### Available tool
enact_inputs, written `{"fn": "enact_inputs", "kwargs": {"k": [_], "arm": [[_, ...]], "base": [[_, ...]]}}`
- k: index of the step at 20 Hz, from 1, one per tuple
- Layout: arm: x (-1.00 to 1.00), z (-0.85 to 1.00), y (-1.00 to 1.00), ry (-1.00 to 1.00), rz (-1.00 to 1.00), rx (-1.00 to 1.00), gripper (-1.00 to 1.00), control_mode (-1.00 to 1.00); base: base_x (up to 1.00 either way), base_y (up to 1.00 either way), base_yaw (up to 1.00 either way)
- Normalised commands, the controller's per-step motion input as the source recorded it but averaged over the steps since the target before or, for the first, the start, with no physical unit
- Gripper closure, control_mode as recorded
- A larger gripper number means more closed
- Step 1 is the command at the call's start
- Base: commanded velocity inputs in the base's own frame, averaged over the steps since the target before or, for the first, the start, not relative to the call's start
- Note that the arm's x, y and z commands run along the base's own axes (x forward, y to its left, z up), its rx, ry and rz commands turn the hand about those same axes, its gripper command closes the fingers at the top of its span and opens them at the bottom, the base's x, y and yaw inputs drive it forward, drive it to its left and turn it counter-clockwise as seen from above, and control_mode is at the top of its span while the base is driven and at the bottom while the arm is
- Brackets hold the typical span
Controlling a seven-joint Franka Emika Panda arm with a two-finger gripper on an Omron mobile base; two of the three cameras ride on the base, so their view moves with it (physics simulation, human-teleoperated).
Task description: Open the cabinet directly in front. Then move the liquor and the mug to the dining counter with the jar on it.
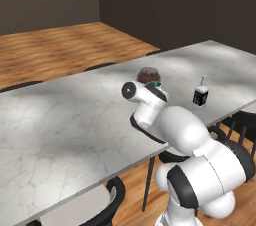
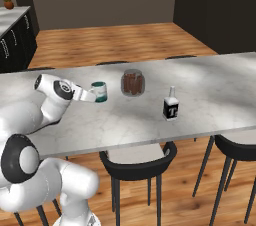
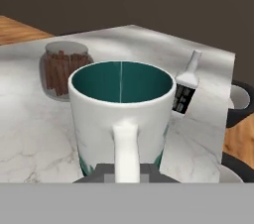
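Mug [image 3: 121, 119] sits nearest us, handle toward the camera, and our tool [image 3: 126, 171] is closed on that handle. We judge it stiff, light, breakable and a bit slick; the handle is the sure hold. It is held in the air above the counter [image 2: 210, 95], the jar [image 2: 133, 82] just beside it and the liquor [image 2: 171, 104] nearer the chair-side edge. We count one mug, one jar, one liquor.
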Motion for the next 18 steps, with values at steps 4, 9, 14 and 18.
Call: {"fn": "enact_inputs", "kwargs": {"k": [4,9,14,18], "arm": [[0.05,-0.05,0.00,0.00,0.00,0.00,1.00,-1.00],[0.00,-0.17,-0.01,0.00,0.00,0.00,1.00,-1.00],[0.19,-0.23,-0.05,0.00,0.00,0.00,1.00,-1.00],[0.27,-0.13,-0.09,0.00,0.00,0.00,1.00,-1.00]], "base": [[0.00,0.00,0.00],[0.00,0.00,0.00],[0.00,0.00,0.00],[0.00,0.00,0.00]]}}
